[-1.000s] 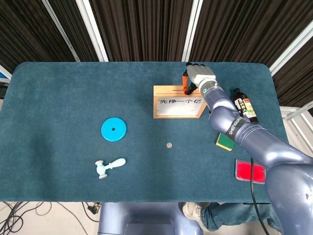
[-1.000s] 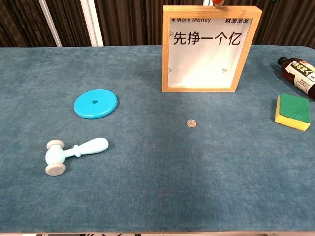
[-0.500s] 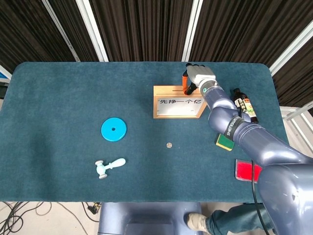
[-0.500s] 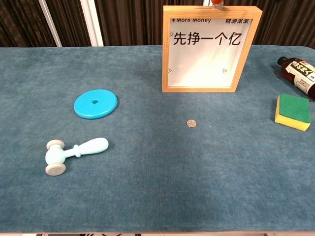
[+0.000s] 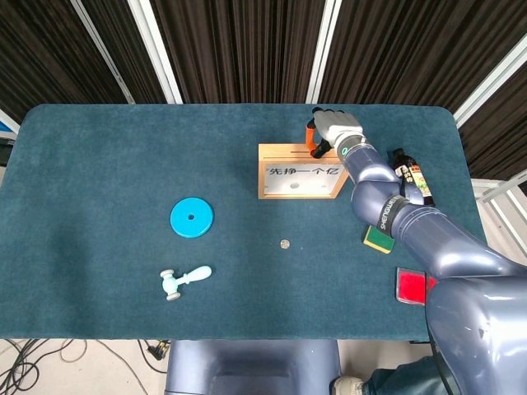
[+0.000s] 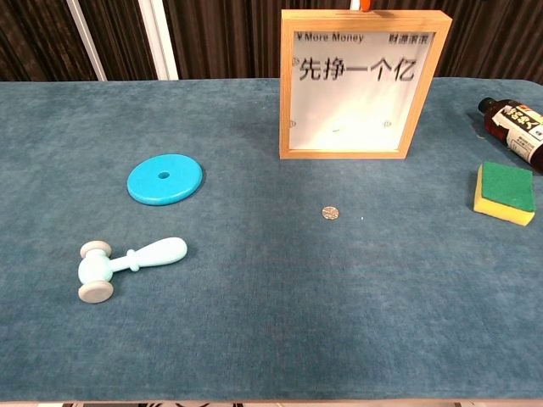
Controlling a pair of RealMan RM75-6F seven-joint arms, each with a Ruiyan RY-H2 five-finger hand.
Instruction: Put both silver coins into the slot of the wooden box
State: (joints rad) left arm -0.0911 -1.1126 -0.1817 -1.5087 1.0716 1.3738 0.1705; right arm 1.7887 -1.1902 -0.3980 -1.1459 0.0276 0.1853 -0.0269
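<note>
Clearing the wooden box (image 5: 301, 171) calls for lifting the right hand (image 5: 331, 130) straight up; whether it holds anything I cannot tell; one silver coin (image 6: 329, 213) waits on the desk (image 5: 107, 181).

I see a blue disc (image 6: 165, 179), a toy hammer (image 6: 127, 263), a sponge (image 6: 505, 192), a bottle (image 6: 513, 125) and a red card (image 5: 414, 285).

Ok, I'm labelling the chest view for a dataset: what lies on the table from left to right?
Toy hammer → blue disc → silver coin → wooden box → sponge → dark bottle.
</note>
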